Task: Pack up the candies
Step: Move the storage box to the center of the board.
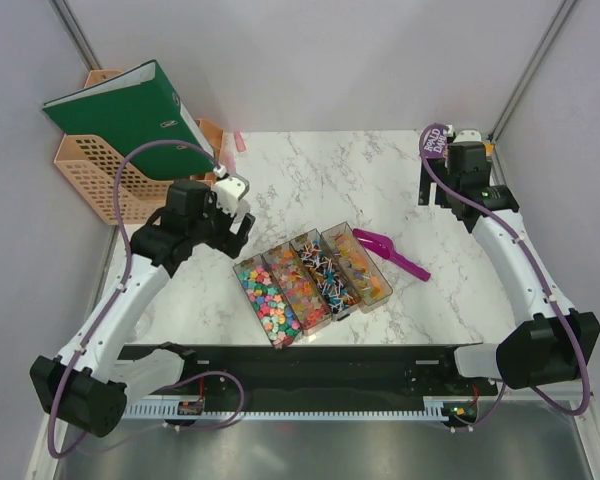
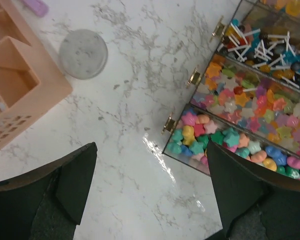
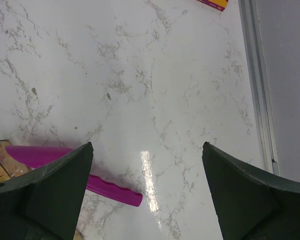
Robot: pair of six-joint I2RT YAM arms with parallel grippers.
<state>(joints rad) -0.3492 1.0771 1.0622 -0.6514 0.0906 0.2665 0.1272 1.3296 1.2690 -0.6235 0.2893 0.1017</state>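
The candies [image 1: 310, 280] fill several clear rectangular trays [image 1: 248, 288] set side by side at the middle of the table: pink, green, yellow, orange and blue pieces, with lollipop sticks in one tray. They also show in the left wrist view [image 2: 240, 115], at the right. My left gripper [image 1: 238, 215] is open and empty above bare table just left of the trays' far ends [image 2: 150, 150]. My right gripper [image 1: 450, 185] is open and empty at the back right [image 3: 147, 147]. The purple scoop [image 1: 390, 252] lies right of the trays, and its handle shows in the right wrist view [image 3: 110, 189].
An orange basket [image 1: 90, 175] holding a green binder [image 1: 130, 115] stands at the back left. A small clear round jar [image 2: 83, 54] sits near the basket. A small pink item [image 1: 238, 142] lies at the far edge. Grey walls close in both sides.
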